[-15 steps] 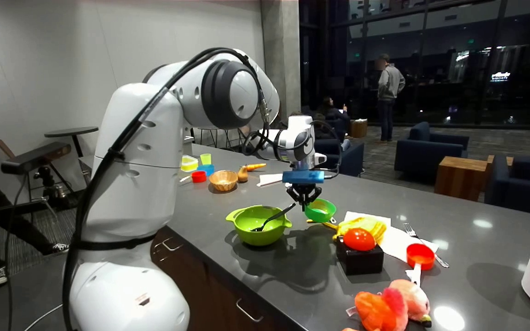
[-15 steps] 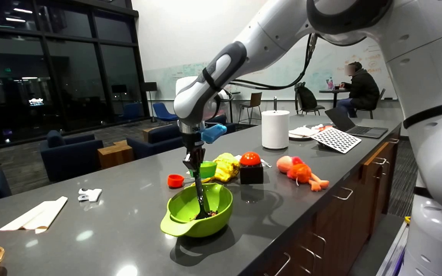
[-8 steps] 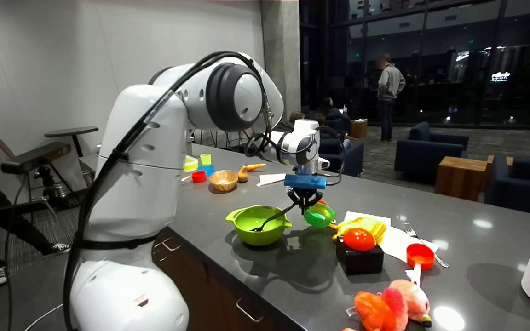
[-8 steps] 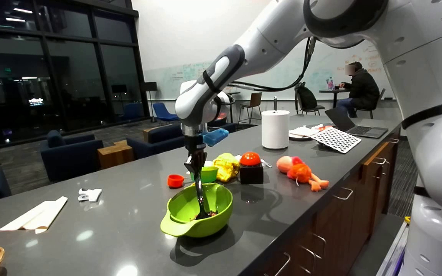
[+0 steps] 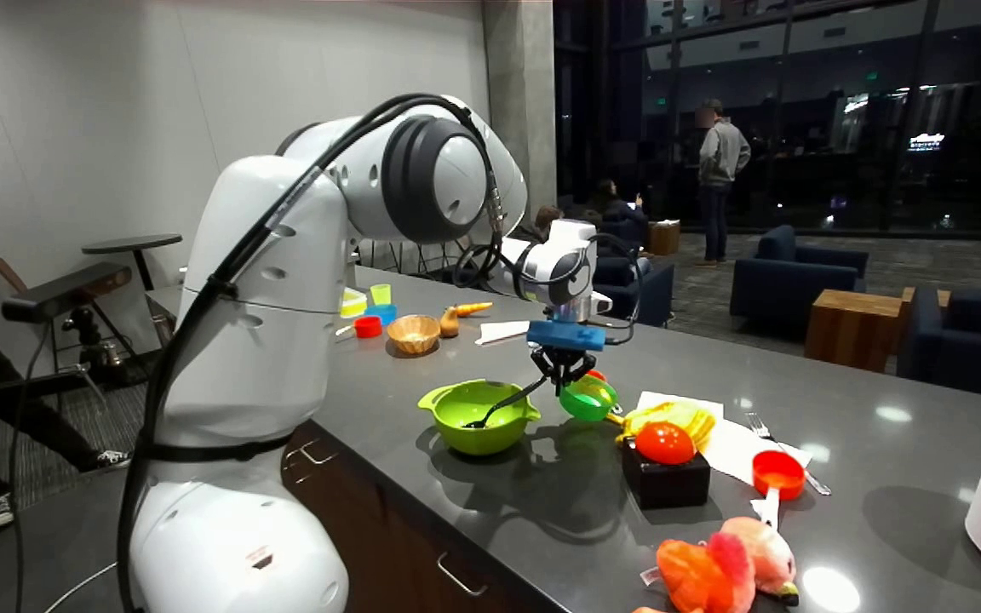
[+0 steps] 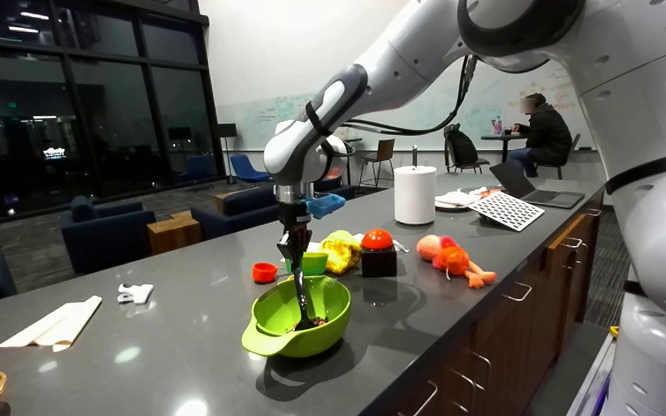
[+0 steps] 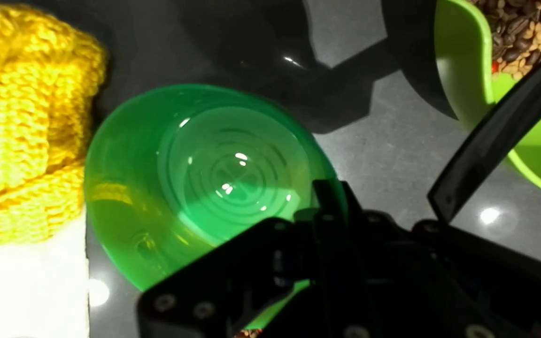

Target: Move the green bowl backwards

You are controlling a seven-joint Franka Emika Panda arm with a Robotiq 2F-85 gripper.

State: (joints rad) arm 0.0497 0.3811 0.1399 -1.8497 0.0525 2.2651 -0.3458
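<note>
At the left in an exterior view, the lime bowl (image 5: 475, 440) stood on the grey table (image 5: 380, 392), toward its long edge above the drawers (image 5: 422, 558), a black spoon (image 5: 516, 399) in it, its handle reaching rightward. Next, by the wrist view, the gripper (image 7: 337, 192) had its jaws clamped on the rim of the green bowl (image 5: 590, 407), one finger inside the wall, one outside. That bowl was well in from both long edges and seemed tilted; whether its base touched the top could not be told. The coming move, I judged, turned on this one-sided hold: nearly all the bowl lay right of the jaws, away from the lime bowl, and, being round, offered no long axis. Just right again lay a yellow knit piece (image 5: 685, 418), then a black box (image 5: 668, 484) with a red dome (image 5: 666, 443), so a shift that way looked tight. Which edge "backwards" meant was unclear.
</note>
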